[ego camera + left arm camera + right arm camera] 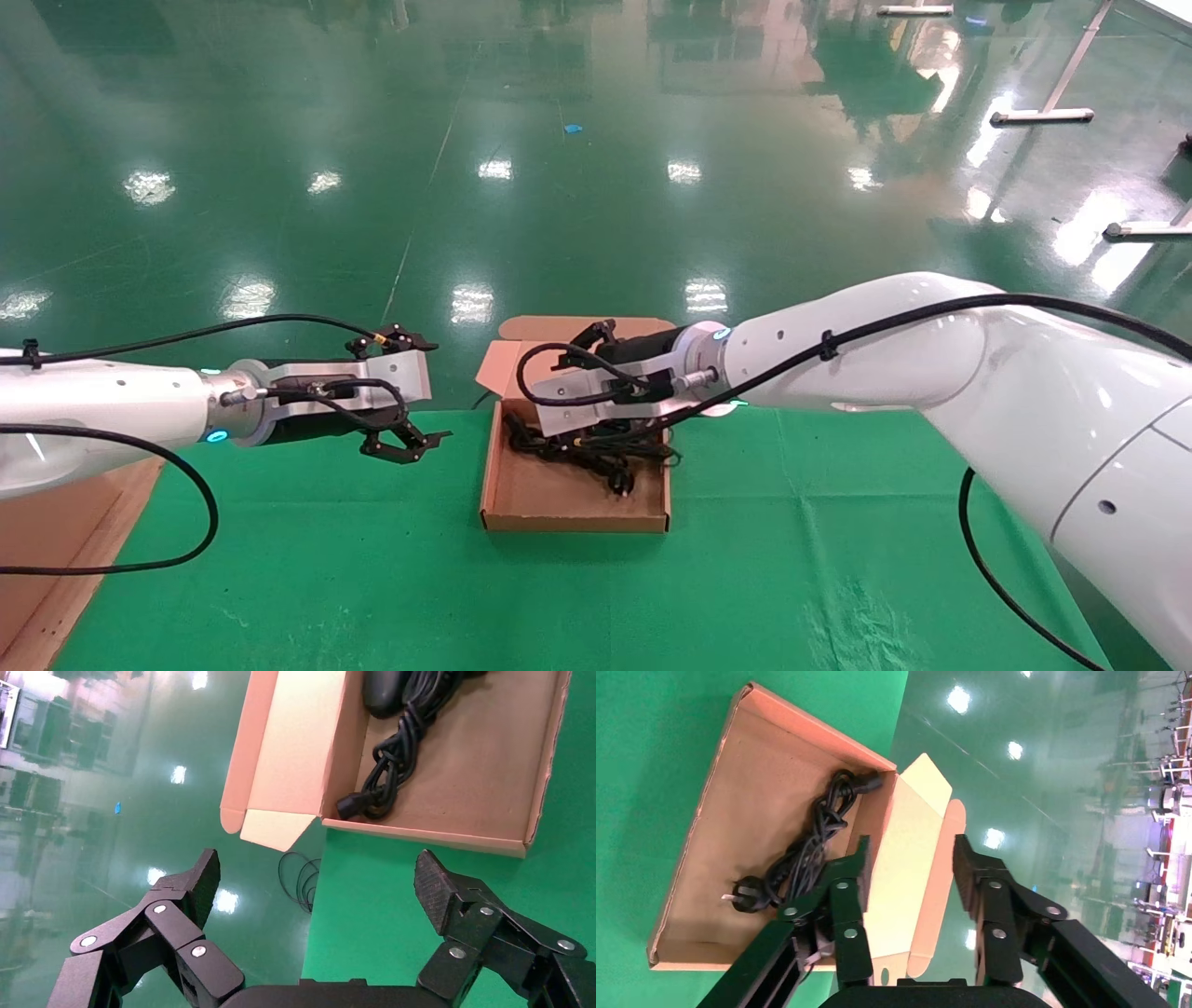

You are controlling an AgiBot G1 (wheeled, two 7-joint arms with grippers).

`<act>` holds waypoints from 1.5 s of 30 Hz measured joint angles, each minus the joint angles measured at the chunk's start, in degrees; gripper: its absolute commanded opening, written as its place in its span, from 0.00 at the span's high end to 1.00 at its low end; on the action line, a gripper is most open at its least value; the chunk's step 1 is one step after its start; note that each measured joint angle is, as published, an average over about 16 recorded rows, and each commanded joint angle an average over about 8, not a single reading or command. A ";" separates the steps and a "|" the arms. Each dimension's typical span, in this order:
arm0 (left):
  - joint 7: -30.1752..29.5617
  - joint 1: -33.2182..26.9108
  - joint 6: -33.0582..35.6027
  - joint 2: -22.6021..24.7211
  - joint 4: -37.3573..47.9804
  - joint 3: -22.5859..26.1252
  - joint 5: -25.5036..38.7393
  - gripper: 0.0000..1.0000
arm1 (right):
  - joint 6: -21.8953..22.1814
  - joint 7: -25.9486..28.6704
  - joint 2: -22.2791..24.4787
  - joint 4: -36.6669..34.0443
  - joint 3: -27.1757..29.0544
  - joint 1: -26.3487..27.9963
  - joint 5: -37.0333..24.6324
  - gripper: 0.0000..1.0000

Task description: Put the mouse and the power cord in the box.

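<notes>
The brown box (507, 485) lies open at the table's back edge, its lid (549, 327) folded back over the floor. The power cord (596, 447) lies bundled inside; in the right wrist view its plug (743, 899) rests near a wall. The mouse (383, 692) lies in the box beside the cord (397, 755), and its thin wire (299, 878) loops over the table edge. My right gripper (549, 387) hovers open over the box's back, its fingers (852, 874) on either side of the lid (912, 853). My left gripper (414, 391) hangs open and empty, left of the box (492, 762).
A green cloth (745, 559) covers the table, which ends just behind the box above a glossy green floor (596, 186). A brown board (56, 559) lies at the front left. White stand legs (1043, 116) are far off at the right.
</notes>
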 measured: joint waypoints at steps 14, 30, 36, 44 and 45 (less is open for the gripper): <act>-2.73 1.84 1.65 -1.55 -3.49 -1.76 -1.25 0.00 | -2.42 1.13 2.05 1.66 2.99 -1.69 1.76 0.00; -15.69 10.56 9.97 -9.43 -19.90 -10.67 -7.91 0.00 | -13.66 7.84 12.65 10.73 17.56 -11.49 11.68 0.00; -20.98 14.12 13.36 -12.64 -26.59 -14.30 -10.63 0.00 | -18.28 10.60 17.02 14.47 23.54 -15.53 15.76 0.00; -28.03 18.87 17.89 -16.93 -35.52 -19.14 -14.26 0.00 | -24.44 14.28 22.86 19.46 31.52 -20.91 21.21 0.00; -28.92 19.48 18.46 -17.47 -36.65 -19.76 -14.72 0.00 | -25.22 14.75 23.59 20.09 32.53 -21.59 21.90 0.00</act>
